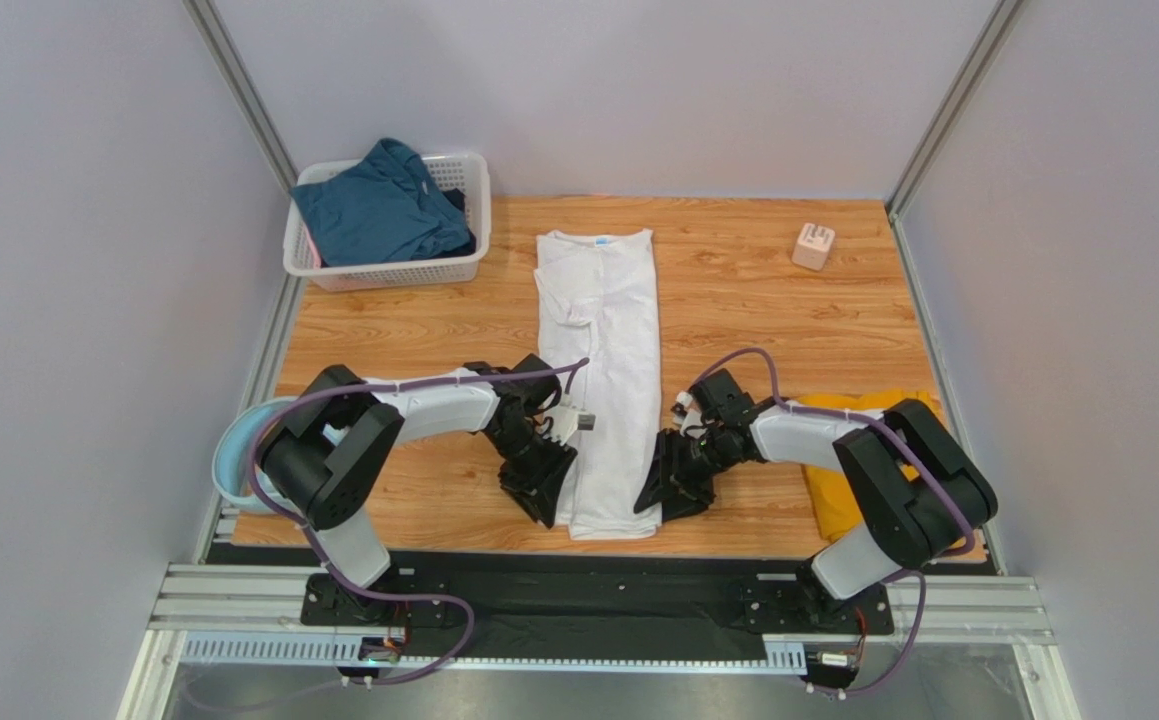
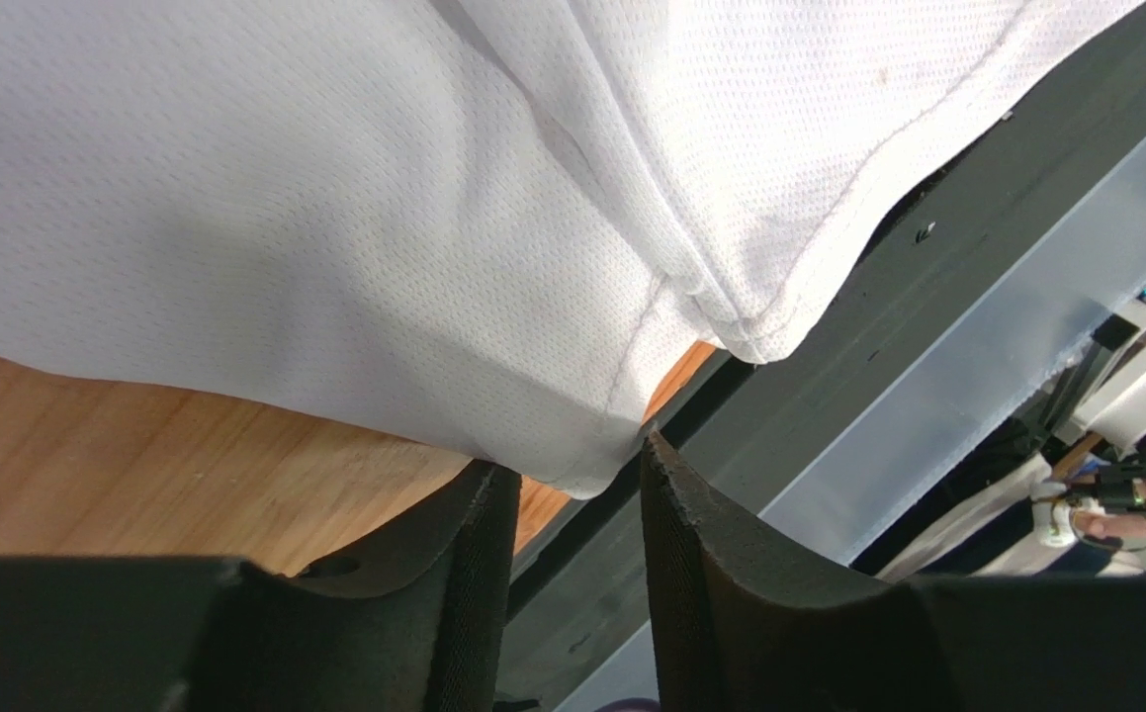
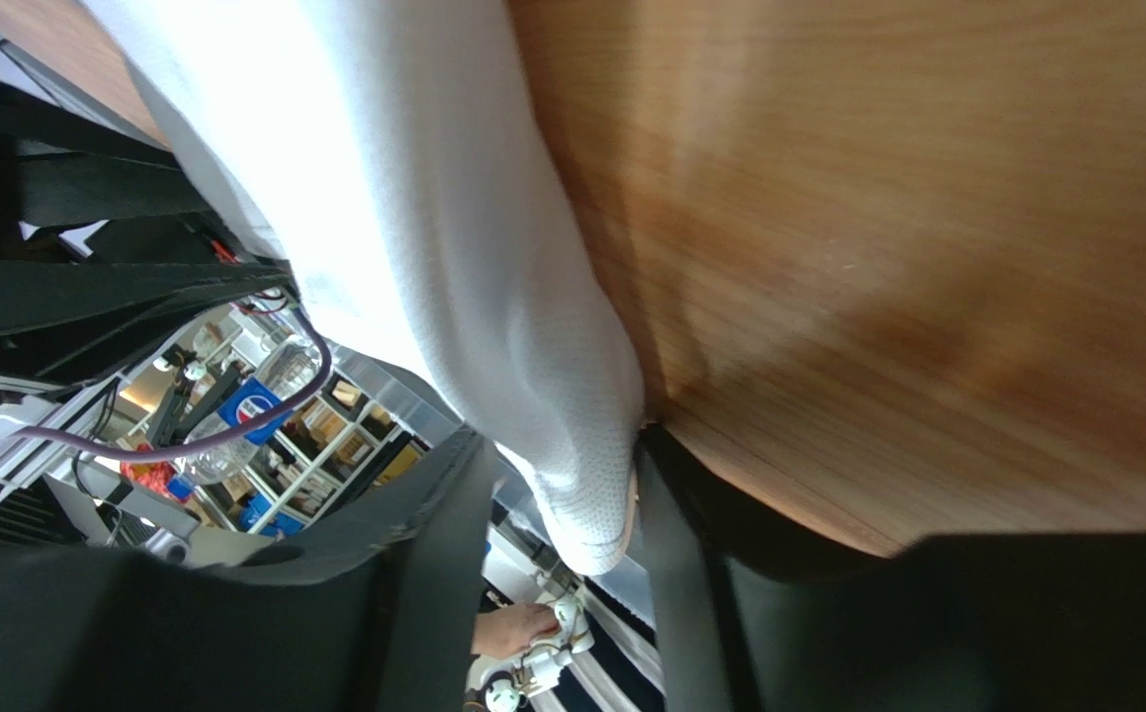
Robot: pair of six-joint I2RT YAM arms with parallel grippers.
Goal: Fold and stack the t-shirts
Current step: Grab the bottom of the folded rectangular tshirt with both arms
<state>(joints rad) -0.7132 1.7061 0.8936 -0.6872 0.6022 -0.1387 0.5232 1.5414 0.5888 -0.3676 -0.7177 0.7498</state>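
Observation:
The white t-shirt lies folded into a long strip down the middle of the wooden table, collar at the far end. My left gripper is at its near left hem corner. In the left wrist view the left gripper is open, with the white cloth corner hanging between the fingertips. My right gripper is at the near right corner. In the right wrist view the right gripper is open, with the cloth tip against one finger. The mustard-yellow t-shirt lies at the right. The dark teal-blue t-shirt is in the basket.
The white lattice basket stands at the far left corner. A small pale cube sits at the far right. A pale-blue curved object is at the left edge by my left arm. The black rail runs along the near table edge.

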